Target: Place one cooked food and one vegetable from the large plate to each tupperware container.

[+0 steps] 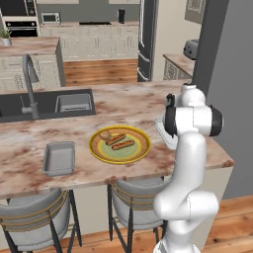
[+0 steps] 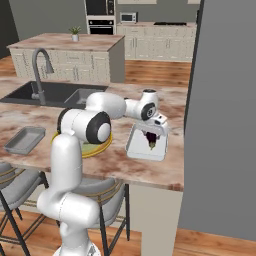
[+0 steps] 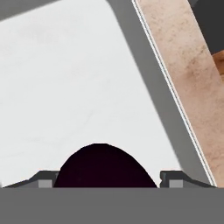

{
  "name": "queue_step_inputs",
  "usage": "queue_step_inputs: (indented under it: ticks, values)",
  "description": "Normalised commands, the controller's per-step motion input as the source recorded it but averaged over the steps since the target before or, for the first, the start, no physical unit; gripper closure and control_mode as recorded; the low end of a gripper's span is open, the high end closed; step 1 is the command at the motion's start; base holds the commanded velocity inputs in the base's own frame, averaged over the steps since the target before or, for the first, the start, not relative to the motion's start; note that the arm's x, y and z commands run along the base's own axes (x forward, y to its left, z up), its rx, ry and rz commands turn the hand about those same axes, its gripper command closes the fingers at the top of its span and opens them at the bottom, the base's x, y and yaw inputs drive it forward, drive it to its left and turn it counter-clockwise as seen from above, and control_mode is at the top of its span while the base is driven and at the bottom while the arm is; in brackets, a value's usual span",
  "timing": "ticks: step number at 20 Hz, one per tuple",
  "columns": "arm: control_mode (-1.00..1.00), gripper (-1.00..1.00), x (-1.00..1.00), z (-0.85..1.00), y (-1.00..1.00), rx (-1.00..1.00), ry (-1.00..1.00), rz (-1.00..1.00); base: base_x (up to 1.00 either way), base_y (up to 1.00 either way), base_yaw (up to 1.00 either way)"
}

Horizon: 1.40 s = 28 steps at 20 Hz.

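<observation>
From the left base view, the large plate (image 1: 120, 145) is seen mid-counter, with two hot dogs (image 1: 119, 142) lying side by side on its green centre and the tan-brown ball (image 1: 105, 135) at about ten o'clock of them. The grey tray (image 1: 59, 158) is parked at nine o'clock of the plate, near the counter (image 1: 123, 106) front edge, and nothing is visible in it. The arm's bulk is blocking the far right, where only a corner of the whitish tray (image 1: 161, 127) is glimpsed.

In the right base view, the hand (image 2: 151, 140) is hung directly over the whitish tray, at three o'clock of the plate, and the dark purple vegetable (image 2: 150, 138) is held pointing down into the tray, presumably so it can be set down inside the walls.

In the hand view, the dark vegetable's rounded end is caught between the two finger tips (image 3: 174, 179), so the hand is judged closed on it, with the tray's white floor right beneath. The drop-off looks close; three items are left on the plate.
</observation>
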Motion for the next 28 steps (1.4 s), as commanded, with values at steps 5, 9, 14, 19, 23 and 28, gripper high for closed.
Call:
queue_step_inputs:
  ticks: [5, 9, 14, 19, 23, 28]
  values:
    - [-1.00, -1.00, 0.00, 0.00, -0.01, 0.00, 0.00, 0.00, 0.00, 0.00, 0.00]
    - [-1.00, -1.00, 0.00, 0.00, 0.00, 0.00, 0.00, 0.00, 0.00, 0.00, 0.00]
    - [-1.00, -1.00, 0.00, 0.00, 0.00, 0.00, 0.00, 0.00, 0.00, 0.00, 0.00]
    - [-1.00, -1.00, 0.00, 0.00, 0.00, 0.00, 0.00, 0.00, 0.00, 0.00, 0.00]
    - [-1.00, -1.00, 0.00, 0.00, -0.01, 0.00, 0.00, 0.00, 0.00, 0.00, 0.00]
    - [-1.00, -1.00, -0.16, 0.49, 0.31, 0.00, -0.03, 0.01, 0.00, 0.00, 0.00]
